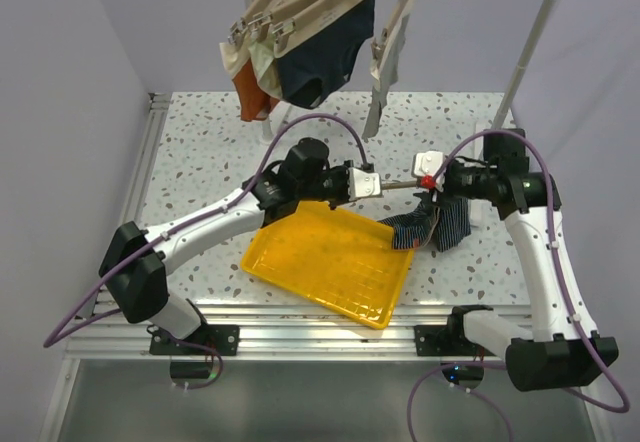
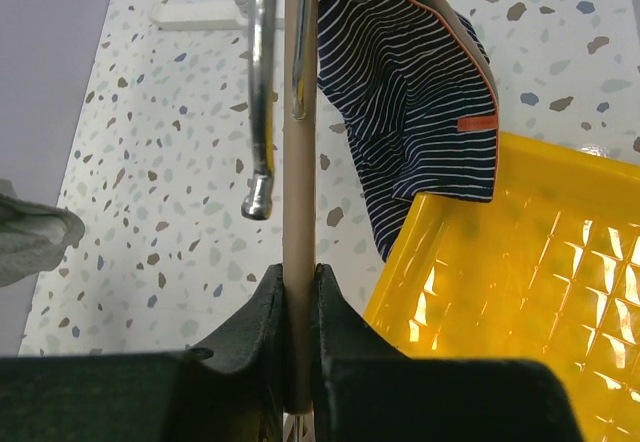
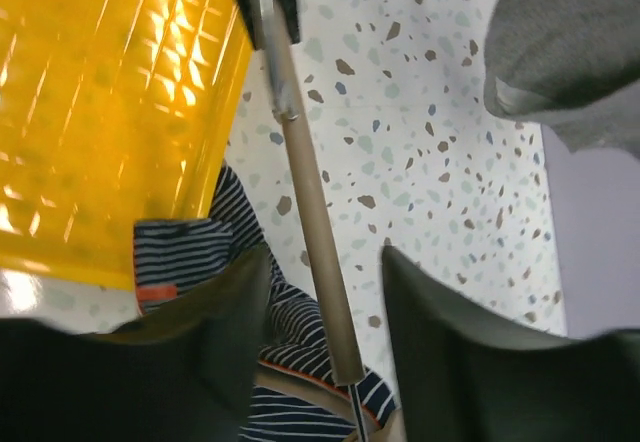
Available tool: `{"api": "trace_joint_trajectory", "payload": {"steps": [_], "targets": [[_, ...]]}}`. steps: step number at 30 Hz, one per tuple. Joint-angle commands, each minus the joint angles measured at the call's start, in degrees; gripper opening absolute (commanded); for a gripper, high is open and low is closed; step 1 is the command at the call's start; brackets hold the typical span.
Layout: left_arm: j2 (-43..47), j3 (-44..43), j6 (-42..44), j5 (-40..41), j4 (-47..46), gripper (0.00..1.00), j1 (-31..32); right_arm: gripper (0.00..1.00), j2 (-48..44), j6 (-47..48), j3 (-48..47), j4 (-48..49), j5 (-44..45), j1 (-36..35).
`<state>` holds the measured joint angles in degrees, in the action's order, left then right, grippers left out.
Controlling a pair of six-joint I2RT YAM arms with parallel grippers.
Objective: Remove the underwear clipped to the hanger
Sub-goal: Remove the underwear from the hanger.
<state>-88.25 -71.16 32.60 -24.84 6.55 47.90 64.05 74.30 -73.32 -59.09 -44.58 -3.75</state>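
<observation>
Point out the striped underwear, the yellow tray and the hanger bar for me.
striped underwear (image 2: 420,92), left wrist view, middle of the striped cloth.
yellow tray (image 1: 330,257), top external view, bare floor of the tray.
hanger bar (image 2: 298,212), left wrist view, mid-length of the bar above the fingers.

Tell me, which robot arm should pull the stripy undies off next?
Probably the right gripper: its jaws are open beside the navy striped cloth briefs, while the left gripper is shut on the wooden hanger bar.

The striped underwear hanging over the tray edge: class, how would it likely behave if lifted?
The striped underwear drapes in folds, so it is probably floppy. It looks thin, likely light. Lying partly over the yellow tray rim, it may drag along it.
</observation>
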Motion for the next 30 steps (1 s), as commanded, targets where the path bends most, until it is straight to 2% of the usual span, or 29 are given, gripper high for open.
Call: {"api": "trace_joint_trajectory", "payload": {"steps": [1, 2, 5, 7, 9, 10, 11, 13, 14, 15, 19, 24, 30], "targets": [[2.02, 0.83, -4.56, 4.62, -3.11, 0.00, 0.26, 0.59, -3.40, -16.95, 1.51, 13.71, 0.35, -0.29], [2.46, 1.45, -5.87, 5.41, -3.81, 0.00, 0.26, 0.66, -4.02, -25.44, 1.69, 18.96, 1.59, -0.21], [4.57, 3.74, -7.11, 6.38, -4.44, 0.00, 0.26, 0.71, -3.15, -34.37, -0.85, 20.60, 1.35, 1.63], [5.10, 4.79, -6.59, 6.47, -3.39, 0.00, 0.18, 0.72, -1.92, -34.66, -5.06, 17.97, -2.34, 3.56], [5.98, 5.32, -6.32, 7.96, -2.86, 0.00, 0.09, 0.73, 1.14, -33.53, -10.40, 13.50, -8.92, 9.53], [6.16, 5.67, -5.71, 9.10, -2.42, 0.00, 0.09, 0.73, 2.64, -31.35, -13.05, 10.26, -10.95, 11.20], [6.42, 5.76, -5.53, 9.54, -2.33, 0.00, 0.18, 0.73, 4.66, -22.62, -15.86, 0.22, -13.49, 13.05], [6.86, 5.85, -4.83, 9.90, -2.06, 0.00, -0.17, 0.73, 10.81, -9.51, -25.00, -13.53, -13.17, 13.24], [7.12, 5.85, -4.57, 9.81, -2.15, 0.00, -0.35, 0.73, 12.66, 2.13, -27.47, -25.34, -12.04, 13.24], [7.12, 5.85, -4.30, 9.90, -2.06, 0.00, -0.44, 0.73, 15.98, 6.86, -31.32, -30.16, -11.24, 13.24], [6.77, 5.59, -4.12, 9.46, -1.63, 0.00, -0.61, 0.72, 15.23, 14.34, -30.57, -31.52, -5.35, 13.15], [6.07, 4.19, -5.96, 8.85, -0.31, 0.00, -0.70, 0.73, 12.86, 19.38, -26.54, -31.52, -1.40, 12.72], [3.88, 0.67, -9.39, 6.12, 2.33, 0.00, -0.97, 0.72, 9.51, 22.99, -18.88, -31.35, 4.23, 6.39]]}}
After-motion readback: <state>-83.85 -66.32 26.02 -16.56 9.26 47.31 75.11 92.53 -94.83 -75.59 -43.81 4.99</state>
